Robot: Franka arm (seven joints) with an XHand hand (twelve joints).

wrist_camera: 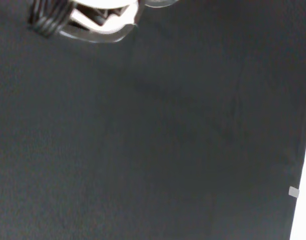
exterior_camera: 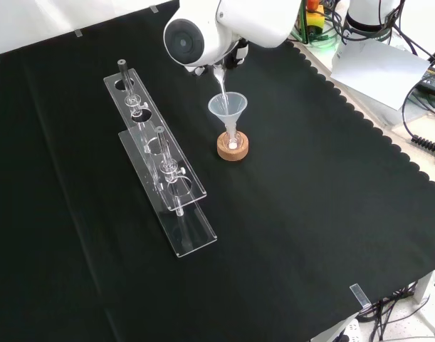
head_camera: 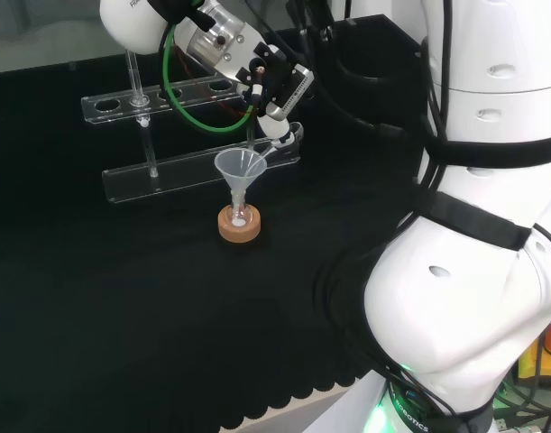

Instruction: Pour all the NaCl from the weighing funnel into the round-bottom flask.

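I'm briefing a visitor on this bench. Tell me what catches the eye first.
Mid-cloth, a clear funnel stands in a small flask on a cork ring, with white powder at the flask's bottom. Just above it in the front view, the robot hand tips a clear weighing funnel into it. A clear rack lies to the left.

**White arm, black-and-white hand**

We see big glossy white rounded links (head_camera: 464, 298) with black bands at the seams and small oval dimples. A green glow sits at the base ring. The link (exterior_camera: 203, 35) in the front view ends in a round grey cap. A green cable (head_camera: 180, 99) loops beside the wrist. The hand (head_camera: 280, 86) is black and white, with exposed metal parts.
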